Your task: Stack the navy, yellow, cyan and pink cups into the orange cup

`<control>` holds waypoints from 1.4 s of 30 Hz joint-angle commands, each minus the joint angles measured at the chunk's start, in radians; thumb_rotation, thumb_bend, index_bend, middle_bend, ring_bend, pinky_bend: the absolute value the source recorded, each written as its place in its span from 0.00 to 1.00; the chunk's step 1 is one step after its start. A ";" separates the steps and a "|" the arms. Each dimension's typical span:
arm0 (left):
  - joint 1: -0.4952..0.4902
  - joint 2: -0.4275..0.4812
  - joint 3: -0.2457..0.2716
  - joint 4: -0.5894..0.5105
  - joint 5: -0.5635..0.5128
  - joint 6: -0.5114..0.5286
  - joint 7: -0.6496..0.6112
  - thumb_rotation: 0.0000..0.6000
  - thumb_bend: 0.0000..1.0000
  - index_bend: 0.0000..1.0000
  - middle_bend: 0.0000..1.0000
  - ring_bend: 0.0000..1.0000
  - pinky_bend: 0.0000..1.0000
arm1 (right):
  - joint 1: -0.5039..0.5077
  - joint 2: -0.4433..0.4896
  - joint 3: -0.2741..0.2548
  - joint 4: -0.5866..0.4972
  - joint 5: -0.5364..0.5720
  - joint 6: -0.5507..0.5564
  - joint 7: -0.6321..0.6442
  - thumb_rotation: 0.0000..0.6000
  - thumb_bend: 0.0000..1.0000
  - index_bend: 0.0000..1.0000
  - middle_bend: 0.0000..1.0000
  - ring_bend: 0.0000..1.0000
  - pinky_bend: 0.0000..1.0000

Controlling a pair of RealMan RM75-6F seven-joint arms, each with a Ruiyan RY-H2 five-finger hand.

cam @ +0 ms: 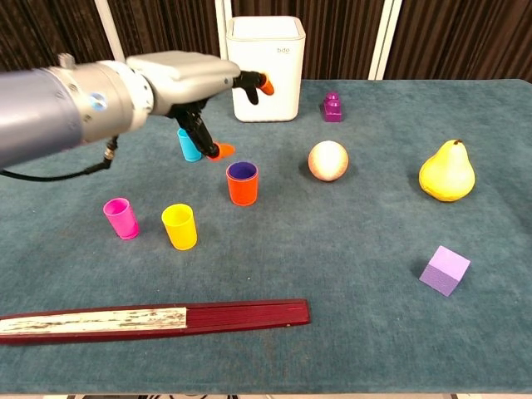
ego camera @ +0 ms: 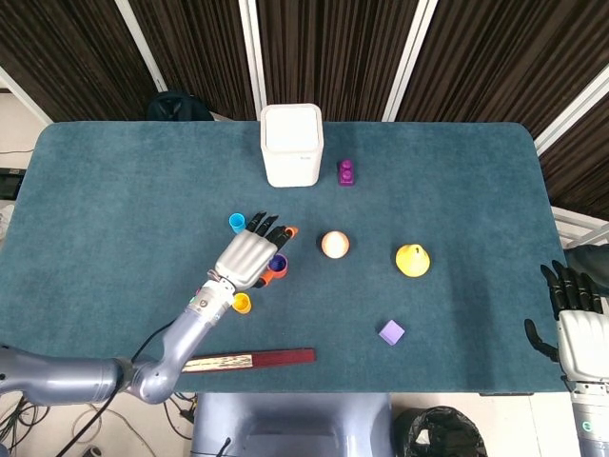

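The orange cup [cam: 242, 184] stands left of the table's middle with the navy cup [cam: 242, 171] nested inside it, only its rim showing. My left hand [cam: 187, 79] hovers above and behind that stack, fingers spread and holding nothing; from above, the left hand [ego camera: 248, 255] partly covers the orange cup [ego camera: 277, 266]. The cyan cup [cam: 189, 145] stands upright behind and left of the stack. Nearer the front are the yellow cup [cam: 179, 226] and the pink cup [cam: 120, 218]. My right hand [ego camera: 574, 324] hangs off the table's right front corner, fingers apart and empty.
A white bin [cam: 266, 56] stands at the back with a purple brick [cam: 332, 106] to its right. A pale ball [cam: 327, 160], a yellow pear [cam: 446, 172] and a purple cube [cam: 444, 270] lie to the right. A long dark red stick [cam: 154, 320] lies along the front edge.
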 commanded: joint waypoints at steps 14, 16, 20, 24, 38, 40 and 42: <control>0.142 0.356 0.123 -0.256 0.174 -0.051 -0.166 1.00 0.30 0.30 0.15 0.00 0.01 | 0.001 -0.014 -0.003 -0.010 0.003 -0.002 -0.030 1.00 0.43 0.05 0.00 0.04 0.00; 0.152 0.371 0.141 -0.253 0.204 -0.066 -0.183 1.00 0.30 0.30 0.15 0.00 0.01 | 0.001 -0.015 -0.003 -0.010 0.004 -0.003 -0.031 1.00 0.43 0.05 0.00 0.04 0.00; 0.169 0.381 0.173 -0.234 0.252 -0.088 -0.209 1.00 0.30 0.30 0.15 0.00 0.00 | 0.001 -0.016 -0.002 -0.010 0.007 -0.003 -0.032 1.00 0.43 0.05 0.00 0.04 0.00; 0.181 0.369 0.192 -0.204 0.282 -0.106 -0.235 1.00 0.30 0.29 0.15 0.00 0.00 | 0.001 -0.016 -0.001 -0.009 0.009 -0.004 -0.032 1.00 0.43 0.05 0.00 0.04 0.00; 0.179 0.284 0.201 -0.127 0.307 -0.145 -0.231 1.00 0.27 0.27 0.15 0.00 0.00 | 0.000 -0.014 0.003 -0.011 0.015 -0.002 -0.025 1.00 0.43 0.05 0.00 0.04 0.00; 0.174 0.269 0.198 -0.120 0.303 -0.149 -0.223 1.00 0.28 0.27 0.15 0.00 0.00 | 0.000 -0.013 0.004 -0.010 0.017 -0.004 -0.024 1.00 0.43 0.05 0.00 0.04 0.00; 0.168 0.249 0.196 -0.108 0.292 -0.156 -0.207 1.00 0.27 0.27 0.15 0.00 0.00 | 0.000 -0.013 0.004 -0.010 0.018 -0.006 -0.023 1.00 0.43 0.05 0.00 0.04 0.00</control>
